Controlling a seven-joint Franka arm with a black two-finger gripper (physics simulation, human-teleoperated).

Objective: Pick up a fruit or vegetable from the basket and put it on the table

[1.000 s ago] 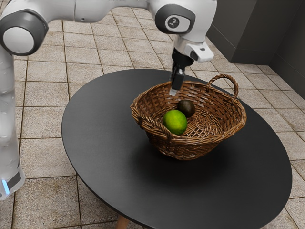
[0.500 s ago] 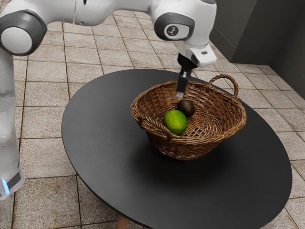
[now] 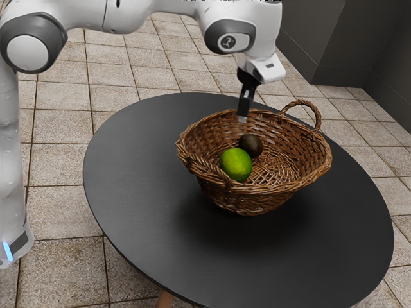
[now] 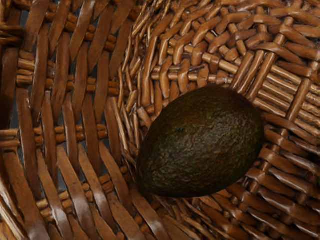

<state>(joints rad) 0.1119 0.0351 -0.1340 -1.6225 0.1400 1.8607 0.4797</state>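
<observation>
Slim black gripper (image 3: 242,120) above dark, oval, pebbly avocado (image 4: 201,142) inside brown, flared wicker basket (image 3: 247,201); open or closed, can't tell. Centre, descend, pinch narrow width, avoiding round green lime (image 3: 236,164), avocado's seven o'clock in exterior view

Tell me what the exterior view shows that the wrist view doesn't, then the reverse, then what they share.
The exterior view adds the arm, the pincer over the basket, the tiled floor, an arched handle and the whole green fruit.

The wrist view adds the avocado's bumpy skin and full oblong outline.

Both share the dark avocado lying inside the woven basket.
</observation>
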